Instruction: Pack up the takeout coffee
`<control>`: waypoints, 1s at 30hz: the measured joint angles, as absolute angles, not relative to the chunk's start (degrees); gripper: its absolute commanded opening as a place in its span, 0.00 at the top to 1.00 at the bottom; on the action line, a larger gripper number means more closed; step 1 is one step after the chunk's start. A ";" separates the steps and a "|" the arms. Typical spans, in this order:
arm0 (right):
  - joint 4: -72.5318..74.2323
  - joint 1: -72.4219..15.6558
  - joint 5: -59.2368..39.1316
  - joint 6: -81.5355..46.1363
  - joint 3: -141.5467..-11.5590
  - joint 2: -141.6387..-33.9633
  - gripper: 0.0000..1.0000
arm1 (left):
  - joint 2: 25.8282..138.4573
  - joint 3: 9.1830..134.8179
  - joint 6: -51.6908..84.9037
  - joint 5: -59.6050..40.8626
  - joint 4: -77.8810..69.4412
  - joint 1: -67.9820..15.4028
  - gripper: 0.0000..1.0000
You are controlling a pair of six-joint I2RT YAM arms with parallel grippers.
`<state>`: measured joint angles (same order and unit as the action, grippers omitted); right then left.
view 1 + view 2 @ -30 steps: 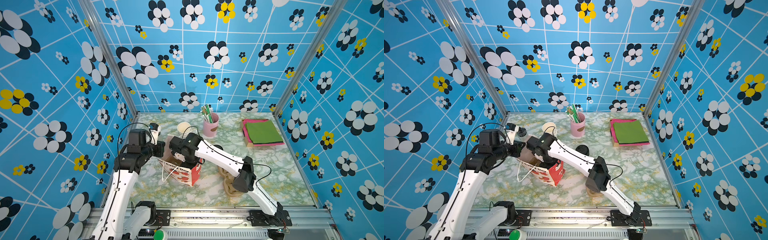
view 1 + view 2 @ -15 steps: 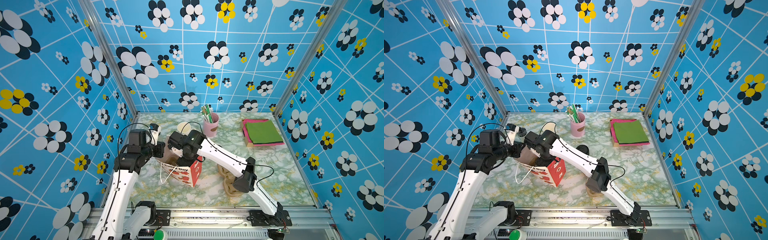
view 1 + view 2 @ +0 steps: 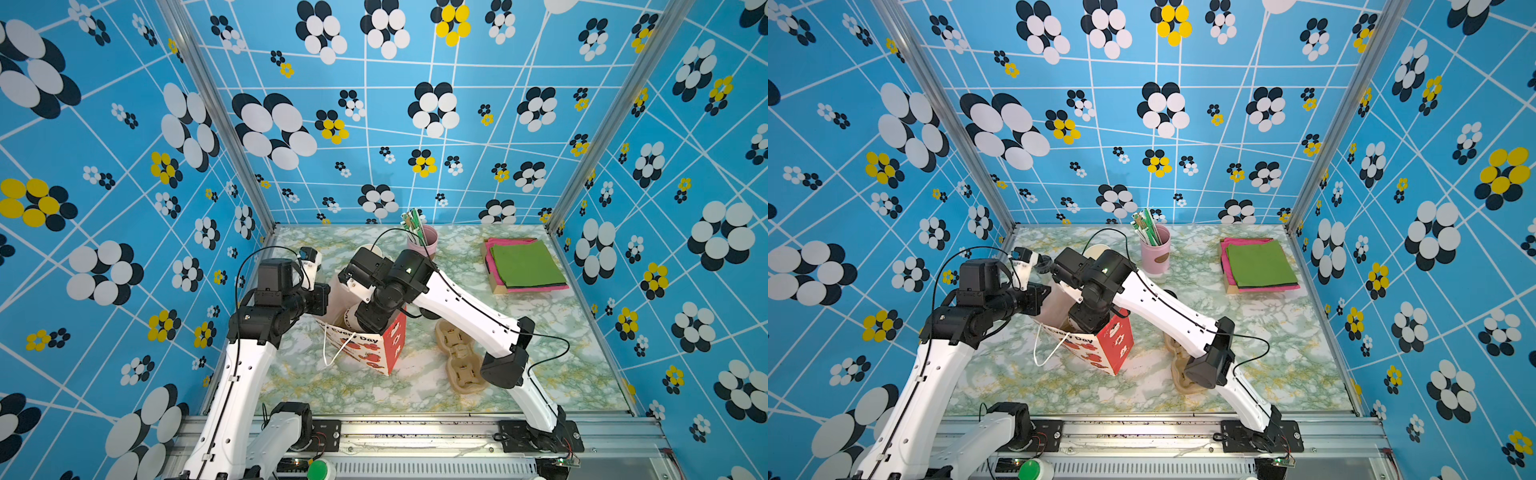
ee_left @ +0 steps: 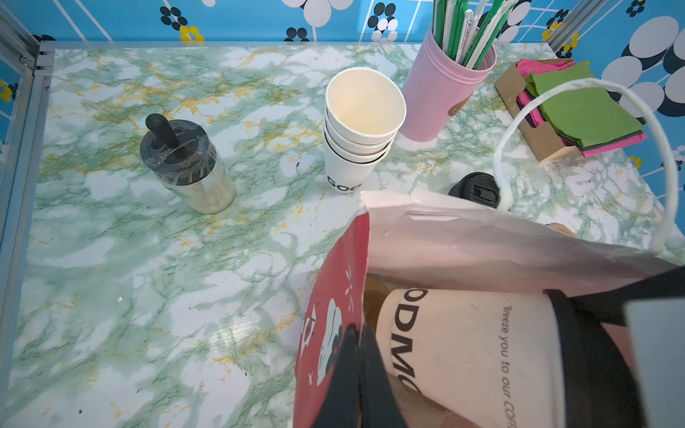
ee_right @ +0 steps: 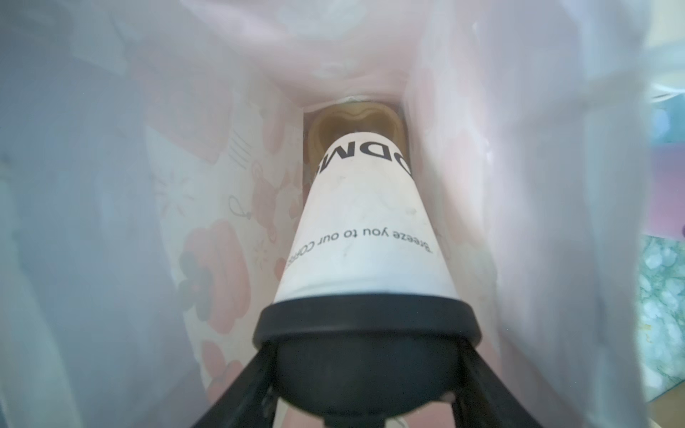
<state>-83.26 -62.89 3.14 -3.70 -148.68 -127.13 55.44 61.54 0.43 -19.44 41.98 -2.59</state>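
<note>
Takeout coffee [image 5: 367, 229], white cup w/ black lid [image 5: 367, 326], is already down inside the red paper bag [image 3: 376, 347], base pointing at a brown cup carrier [image 5: 356, 118] on the bag floor; can't tell if the base is seated in a pocket or just above it. R gripper [image 5: 369, 355] reaches into the bag mouth w/ fingers clamped on the lid's sides, so the cup isn't released yet. L gripper [image 4: 357, 370] is pinched shut on the bag's rim, holding the mouth open. Judging by this, packing is most of the way done: bag open, carrier in, cup inserted. Left to do, prob: settle the cup upright in the carrier, let go, pull the R arm out w/o dragging the bag, then free the rim. Napkins [image 4: 582, 107] & straws [image 4: 463, 33] lie outside the bag, well apart from it
</note>
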 measured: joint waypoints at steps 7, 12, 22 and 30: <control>-83.26 -62.89 4.40 -3.73 -148.68 -124.29 0.51 | 55.44 61.54 0.43 -19.44 41.98 -2.59 1.00; -82.98 -62.89 4.78 -3.70 -148.99 -122.26 0.51 | 55.44 61.47 0.43 -19.46 41.95 -2.59 1.00; -82.81 -62.89 5.56 -3.68 -149.01 -121.54 0.51 | 55.44 61.47 0.43 -19.46 41.95 -2.59 0.95; -82.81 -62.89 5.93 -3.64 -148.99 -120.99 0.51 | 55.44 62.59 0.99 -20.51 42.28 -2.59 0.65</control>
<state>-82.81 -62.89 5.93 -3.64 -148.99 -120.99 55.44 62.59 0.99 -20.51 42.28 -2.59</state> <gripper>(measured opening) 0.651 0.299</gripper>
